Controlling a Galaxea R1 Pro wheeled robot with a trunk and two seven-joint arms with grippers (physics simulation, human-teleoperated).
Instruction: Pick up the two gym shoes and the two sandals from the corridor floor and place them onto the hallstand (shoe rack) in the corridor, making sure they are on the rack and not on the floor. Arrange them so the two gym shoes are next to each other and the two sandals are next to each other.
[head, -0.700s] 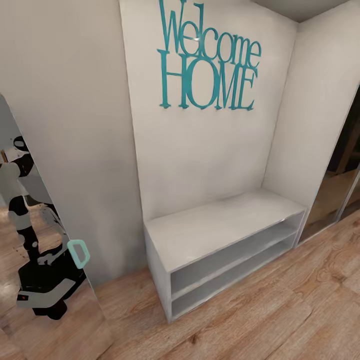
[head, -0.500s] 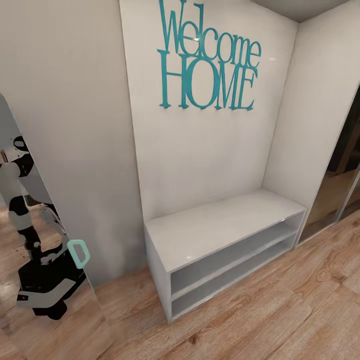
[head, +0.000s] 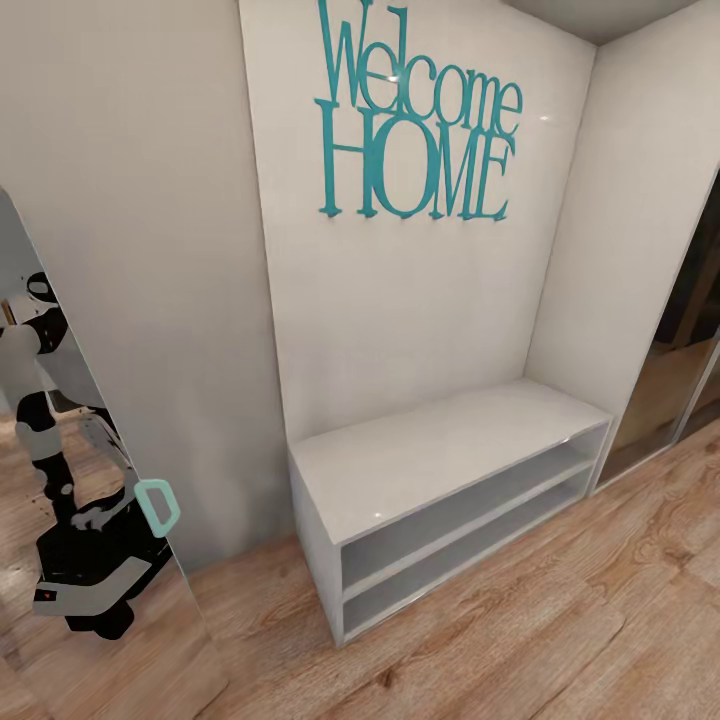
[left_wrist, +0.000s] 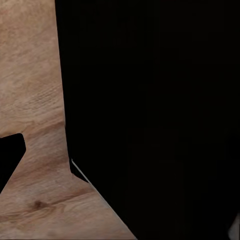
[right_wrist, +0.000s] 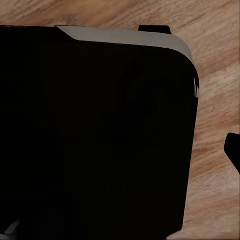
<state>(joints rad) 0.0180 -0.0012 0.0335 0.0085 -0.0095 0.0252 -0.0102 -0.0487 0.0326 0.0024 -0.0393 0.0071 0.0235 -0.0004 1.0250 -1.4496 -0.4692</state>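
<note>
The gym shoes and the sandals are out of view. Ahead of me in the head view stands a low pale grey-white bench (head: 430, 455) with two open tiers (head: 470, 530) below it, both bare. I see no stepped shelves above it, so it looks like the plain bench; the hallstand with upper shelves is out of view. Light brown plank corridor floor (head: 560, 630) runs in front. Each wrist view looks down past my black base at the floor, with a dark tip at the frame edge (left_wrist: 10, 157) (right_wrist: 233, 150); I cannot judge the jaws.
A teal "Welcome HOME" sign (head: 415, 120) hangs on the wall above the bench. A leaning mirror (head: 70, 520) at the left reflects my body. A dark glass door (head: 690, 340) is at the right. Open floor lies before the bench.
</note>
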